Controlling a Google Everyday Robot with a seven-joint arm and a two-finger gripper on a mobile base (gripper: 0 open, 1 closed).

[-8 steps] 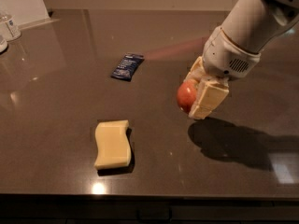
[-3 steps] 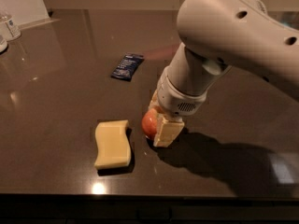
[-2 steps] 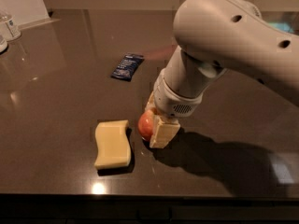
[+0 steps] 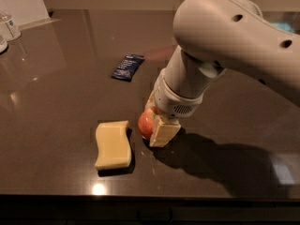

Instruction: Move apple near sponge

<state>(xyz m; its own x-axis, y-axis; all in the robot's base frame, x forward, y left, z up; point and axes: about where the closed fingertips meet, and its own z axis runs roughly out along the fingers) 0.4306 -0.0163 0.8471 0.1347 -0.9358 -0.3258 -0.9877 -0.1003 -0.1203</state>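
The red apple [image 4: 146,123] lies between the opening pale yellow pads of my gripper [image 4: 154,125], on the dark table [image 4: 56,78], just right of the sponge. The sponge [image 4: 112,145] is a flat pale yellow block with wavy edges, lying near the table's front edge. A narrow gap shows between apple and sponge. The near pad [image 4: 163,131] hides the apple's right side. My large white arm [image 4: 220,50] comes down from the upper right.
A dark blue snack packet [image 4: 127,66] lies farther back on the table, behind the apple. A clear cup [image 4: 10,26] and a white board [image 4: 23,3] stand at the far left corner. The table's front edge runs along the bottom.
The gripper has carried the apple from the right side of the table down and left to just beside the sponge. Sponge and packet have not moved.
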